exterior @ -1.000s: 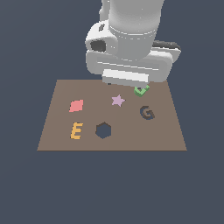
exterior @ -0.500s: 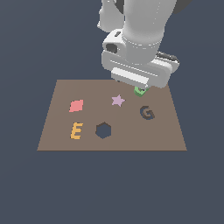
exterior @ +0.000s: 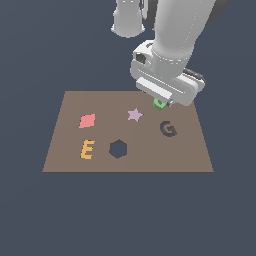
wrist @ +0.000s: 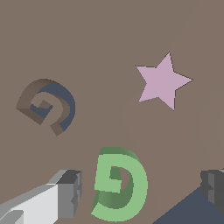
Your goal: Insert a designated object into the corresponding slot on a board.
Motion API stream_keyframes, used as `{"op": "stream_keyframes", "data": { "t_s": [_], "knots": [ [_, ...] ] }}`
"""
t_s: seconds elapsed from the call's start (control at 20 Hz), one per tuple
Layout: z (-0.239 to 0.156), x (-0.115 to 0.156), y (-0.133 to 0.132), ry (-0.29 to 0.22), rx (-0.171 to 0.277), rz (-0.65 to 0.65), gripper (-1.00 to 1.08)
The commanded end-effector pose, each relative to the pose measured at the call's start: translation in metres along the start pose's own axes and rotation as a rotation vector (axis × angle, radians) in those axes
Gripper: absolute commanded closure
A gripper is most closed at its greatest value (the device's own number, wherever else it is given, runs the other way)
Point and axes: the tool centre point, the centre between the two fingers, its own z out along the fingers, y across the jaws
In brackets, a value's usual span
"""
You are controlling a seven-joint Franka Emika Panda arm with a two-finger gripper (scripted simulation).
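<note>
The green G-shaped piece [wrist: 119, 183] lies flat on the brown board [wrist: 87, 35], near its far edge in the exterior view [exterior: 159, 104], where the hand partly hides it. My gripper [wrist: 142, 190] is open just above the piece. One finger [wrist: 70, 192] is close beside it, the other finger [wrist: 213, 188] is well apart, and neither touches it. The dark G-shaped slot [wrist: 47, 106] is empty; in the exterior view the slot [exterior: 168, 129] sits just nearer than the piece. The gripper [exterior: 161, 101] hangs under the big white hand.
On the board [exterior: 65, 150] are a lilac star [exterior: 134, 115] beside the green piece, a red diamond [exterior: 87, 120], an orange E [exterior: 87, 149] and a dark hexagonal hole [exterior: 118, 149]. The star also shows in the wrist view [wrist: 163, 82]. The surrounding floor is dark blue-grey.
The arm has swung toward the exterior view's right and come down over the green piece. The piece has stayed in place on the board.
</note>
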Motion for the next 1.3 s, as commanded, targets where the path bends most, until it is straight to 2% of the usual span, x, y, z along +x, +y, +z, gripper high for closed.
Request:
{"op": "stream_keyframes", "data": {
  "t_s": [0.0,0.5,0.9,1.25],
  "knots": [
    [0.006,-0.006,-0.003,-0.001,0.000,0.042,-0.92],
    [0.018,-0.019,-0.011,-0.003,-0.002,0.128,-0.92],
    [0.020,-0.019,-0.012,-0.004,-0.002,0.130,-0.92],
    [0.038,-0.020,-0.012,-0.004,-0.002,0.131,-0.92]
  ]
}}
